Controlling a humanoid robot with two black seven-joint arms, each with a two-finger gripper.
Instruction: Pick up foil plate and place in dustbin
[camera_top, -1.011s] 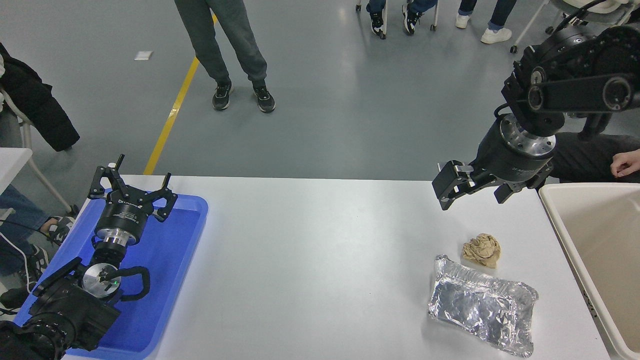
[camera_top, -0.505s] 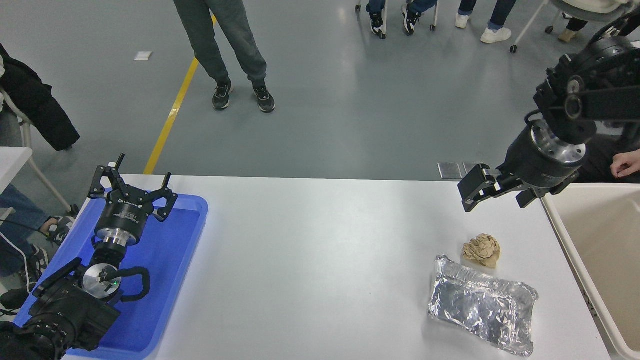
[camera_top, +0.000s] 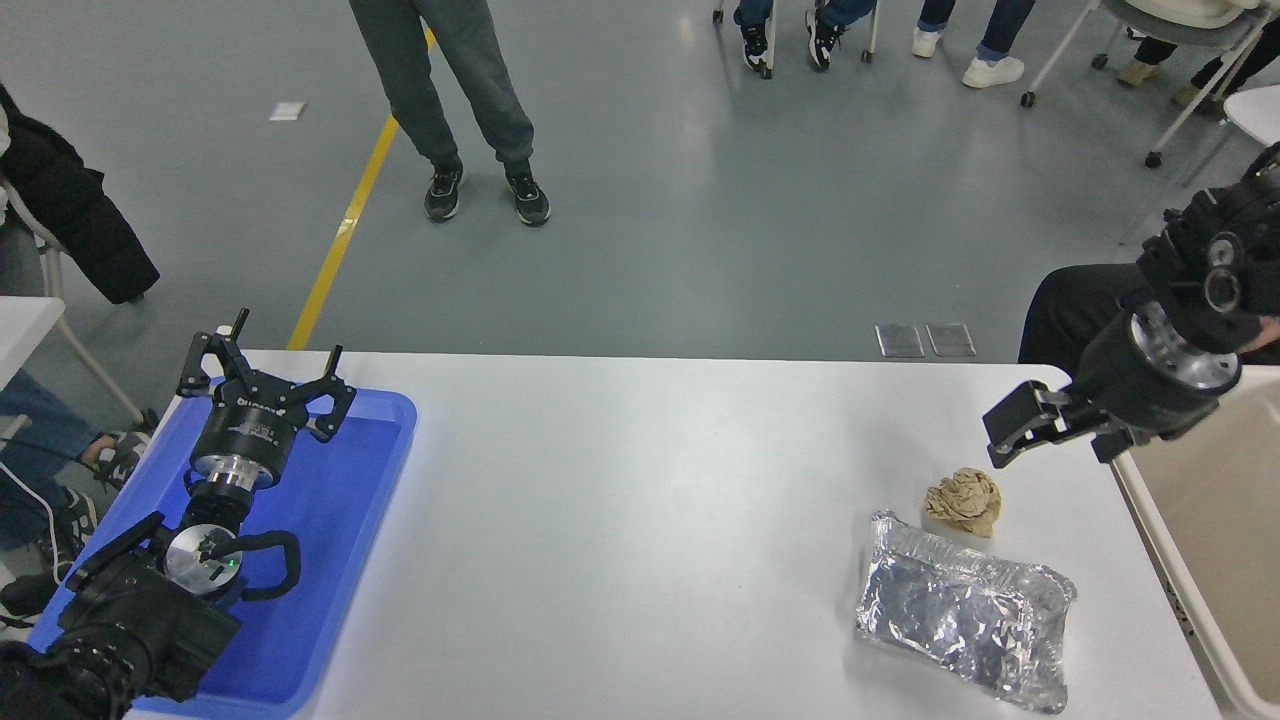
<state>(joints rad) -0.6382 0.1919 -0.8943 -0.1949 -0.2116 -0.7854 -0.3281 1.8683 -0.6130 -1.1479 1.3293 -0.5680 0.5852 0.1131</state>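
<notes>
foil plate not yet grasped

the crinkled silver aluminium-foil plate (camera_top: 965, 610) lies flat on the white tabletop (camera_top: 640, 520) near its right front corner, its long axis running from upper left down to lower right; a small crumpled tan paper ball (camera_top: 964, 500) sits just beyond it; the right hand (camera_top: 1040, 430) hovers empty above the tabletop beside the beige plastic dustbin (camera_top: 1200, 520), and its fingers are spread; the step appears to be the approach, so next it must descend over the plate's rim; the left hand (camera_top: 262, 375) is parked, fingers spread wide, over the flat blue plastic tray (camera_top: 340, 540).
</notes>
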